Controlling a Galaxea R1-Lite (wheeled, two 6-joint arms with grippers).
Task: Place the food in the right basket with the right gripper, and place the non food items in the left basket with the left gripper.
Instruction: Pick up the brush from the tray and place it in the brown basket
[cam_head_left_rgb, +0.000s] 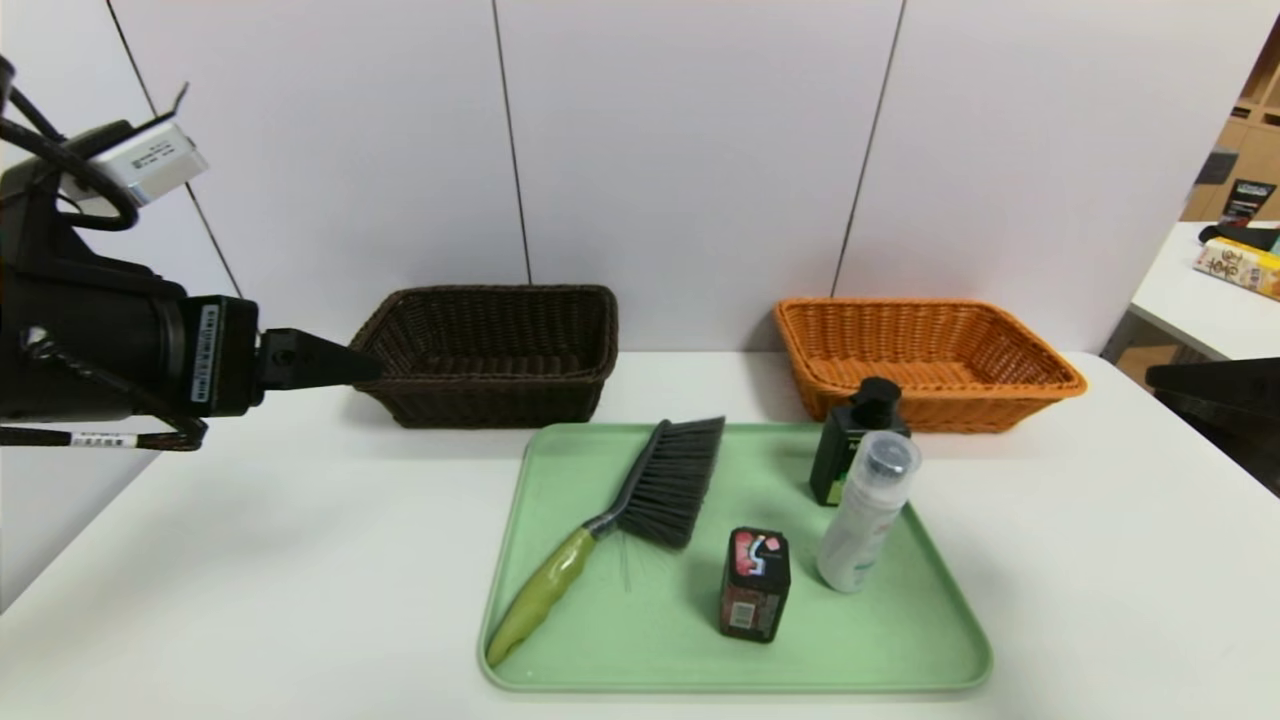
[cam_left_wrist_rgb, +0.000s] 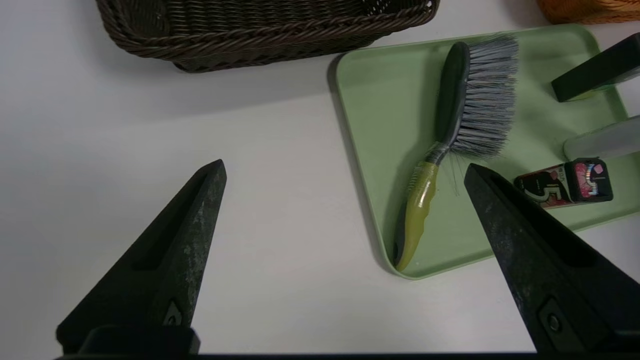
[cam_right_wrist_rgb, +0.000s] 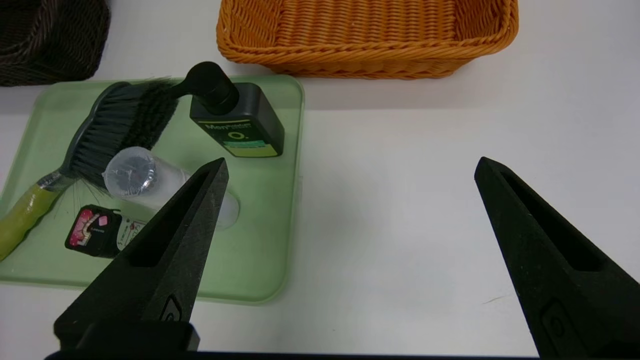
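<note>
Left pincer (cam_left_wrist_rgb: 345, 172): raised over counter (cam_head_left_rgb: 250, 560), tips apart, empty | Right pincer (cam_right_wrist_rgb: 350, 167): likewise | Black packet (cam_head_left_rgb: 754, 584): upright on green tray (cam_head_left_rgb: 900, 640), untouched

- Right end effector (cam_head_left_rgb: 1215, 395): in the head view only a dark sliver shows at the right edge; the rest is cut off.
- Dark green pump bottle (cam_head_left_rgb: 848, 450): lower right portion hidden behind the white bottle (cam_head_left_rgb: 865, 515).
- White bottle label text: too small to read.
- Far-right objects (cam_head_left_rgb: 1240, 262): cut off.
</note>
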